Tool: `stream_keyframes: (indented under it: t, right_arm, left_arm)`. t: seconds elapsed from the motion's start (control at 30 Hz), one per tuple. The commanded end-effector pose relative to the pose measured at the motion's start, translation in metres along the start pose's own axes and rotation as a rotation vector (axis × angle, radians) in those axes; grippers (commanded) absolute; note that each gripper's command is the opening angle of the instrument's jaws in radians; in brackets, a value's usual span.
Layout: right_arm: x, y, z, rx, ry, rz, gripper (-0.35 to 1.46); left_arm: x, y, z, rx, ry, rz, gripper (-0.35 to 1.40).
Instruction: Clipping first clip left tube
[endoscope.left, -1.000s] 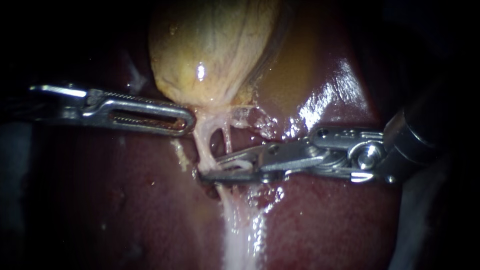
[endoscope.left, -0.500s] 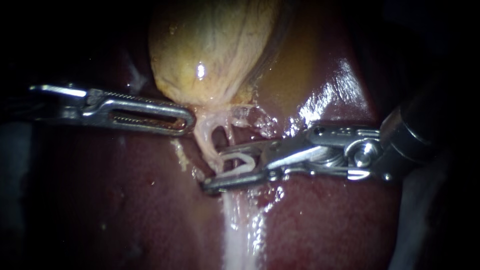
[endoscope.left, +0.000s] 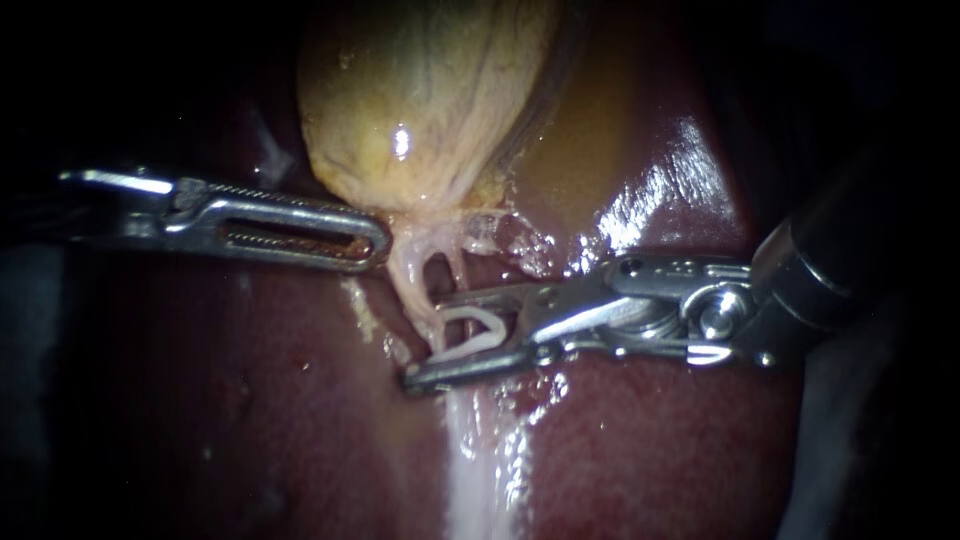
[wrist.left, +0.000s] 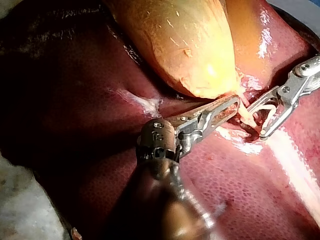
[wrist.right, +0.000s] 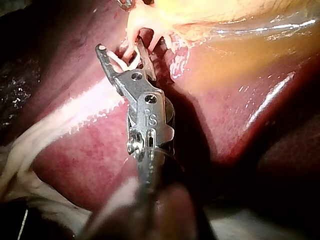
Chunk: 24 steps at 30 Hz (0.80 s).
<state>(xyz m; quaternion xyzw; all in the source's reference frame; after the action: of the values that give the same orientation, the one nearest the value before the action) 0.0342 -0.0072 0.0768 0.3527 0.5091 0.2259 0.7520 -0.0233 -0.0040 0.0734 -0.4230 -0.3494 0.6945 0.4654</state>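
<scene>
In the endoscope view, the left instrument's hand (endoscope.left: 378, 245) is pressed together on the gallbladder (endoscope.left: 420, 100) at its neck. The right instrument's hand (endoscope.left: 428, 340) is spread, carrying an open white clip (endoscope.left: 470, 330) at the left tube (endoscope.left: 408, 285). The left wrist view shows the same grip. In the right wrist view the tube seems to sit in the clip's mouth, and the squeeze is not yet done.

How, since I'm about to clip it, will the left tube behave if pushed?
Probably floppy: the left tube is thin and curves slackly below the gallbladder. Likely slippery: the liver around it glistens wet. Perhaps easily torn, being a thin pale strand.
</scene>
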Motion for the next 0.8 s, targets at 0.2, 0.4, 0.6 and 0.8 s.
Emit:
stream_keyframes:
  t: [0.2, 0.4, 0.6, 0.8]
  right_arm:
    - [-0.0005, 0.0000, 0.0007, -0.001, -0.001, -0.005, 0.48]
    - [-0.0012, 0.0000, 0.0016, -0.005, -0.002, -0.011, 0.49]
    - [-0.0024, -0.0003, 0.0025, 0.033, -0.010, 0.013, 0.49]
    - [-0.0030, -0.0012, 0.0030, 0.087, -0.001, 0.049, 0.49]
  left_arm:
    - [0.0000, 0.0001, 0.0000, 0.000, 0.000, 0.000, -0.35]
    - [0.0000, 0.0001, 0.0000, 0.000, 0.000, 0.000, -0.35]
    - [0.0000, 0.0001, 0.0000, 0.000, 0.000, 0.000, -0.35]
    - [0.0000, 0.0001, 0.0000, 0.000, 0.000, 0.000, -0.35]
